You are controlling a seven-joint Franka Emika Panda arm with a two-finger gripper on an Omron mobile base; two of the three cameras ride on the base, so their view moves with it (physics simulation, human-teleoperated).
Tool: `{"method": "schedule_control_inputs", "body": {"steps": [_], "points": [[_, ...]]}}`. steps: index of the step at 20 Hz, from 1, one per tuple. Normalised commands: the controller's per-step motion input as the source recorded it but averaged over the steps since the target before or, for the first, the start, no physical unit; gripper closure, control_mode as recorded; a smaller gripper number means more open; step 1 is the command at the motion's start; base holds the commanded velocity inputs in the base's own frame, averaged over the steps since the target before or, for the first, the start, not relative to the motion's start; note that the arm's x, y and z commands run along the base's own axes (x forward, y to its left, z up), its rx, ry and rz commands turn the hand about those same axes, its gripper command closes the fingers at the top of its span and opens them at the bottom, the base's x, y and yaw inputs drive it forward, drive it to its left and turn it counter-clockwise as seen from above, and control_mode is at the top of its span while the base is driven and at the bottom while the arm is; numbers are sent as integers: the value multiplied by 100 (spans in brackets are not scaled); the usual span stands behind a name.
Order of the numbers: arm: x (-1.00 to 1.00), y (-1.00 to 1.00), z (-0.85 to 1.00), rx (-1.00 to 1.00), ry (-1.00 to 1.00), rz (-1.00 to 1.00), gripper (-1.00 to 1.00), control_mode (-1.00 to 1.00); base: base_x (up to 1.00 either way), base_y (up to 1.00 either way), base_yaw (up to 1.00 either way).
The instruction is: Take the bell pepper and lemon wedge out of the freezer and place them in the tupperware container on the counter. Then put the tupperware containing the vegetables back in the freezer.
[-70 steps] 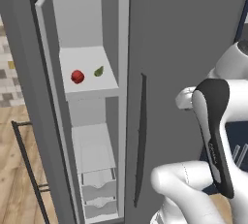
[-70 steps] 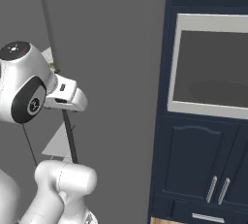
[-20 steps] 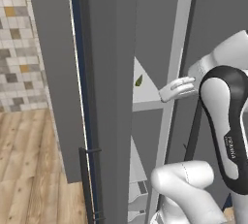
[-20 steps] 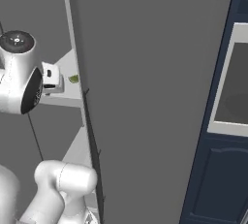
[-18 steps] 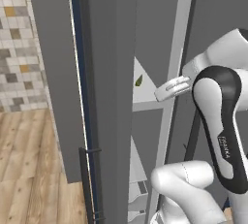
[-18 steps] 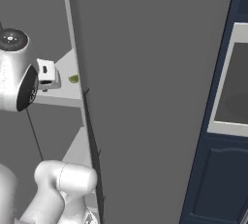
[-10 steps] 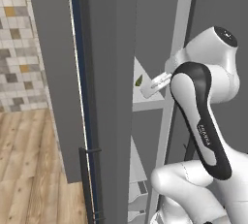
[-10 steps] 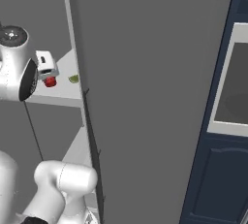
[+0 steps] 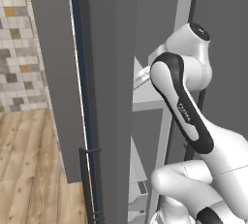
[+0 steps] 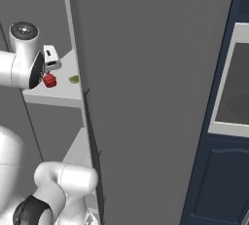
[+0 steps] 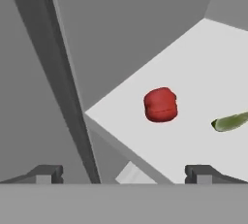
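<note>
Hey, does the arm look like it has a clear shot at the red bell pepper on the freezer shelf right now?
Probably yes. The bell pepper sits in the open on the white shelf, apart from the lemon wedge, and the open gripper faces it with nothing between.

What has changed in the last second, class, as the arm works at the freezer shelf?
The arm has swung up and in toward the freezer shelf, bringing the open, empty gripper close to the bell pepper. Nothing has been grasped. The pepper and the lemon wedge lie on the shelf as before.
</note>
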Motion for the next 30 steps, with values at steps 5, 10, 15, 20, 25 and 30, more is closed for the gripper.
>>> {"method": "schedule_control_inputs", "body": {"steps": [5, 10, 15, 20, 25, 30], "points": [[31, 2, -34, -3, 0, 0, -100, -100, 0, 0, 0], [33, 2, -37, -1, 1, 0, -100, -100, 0, 0, 0], [41, 9, -23, 0, 3, 0, -100, -100, 0, 0, 0], [46, 18, -18, -1, 7, 0, -100, -100, 0, 0, 0], [50, 27, -10, -2, 11, 0, -100, -100, 0, 0, 0], [45, 16, -10, -3, 8, 0, -100, -100, 0, 0, 0]]}}
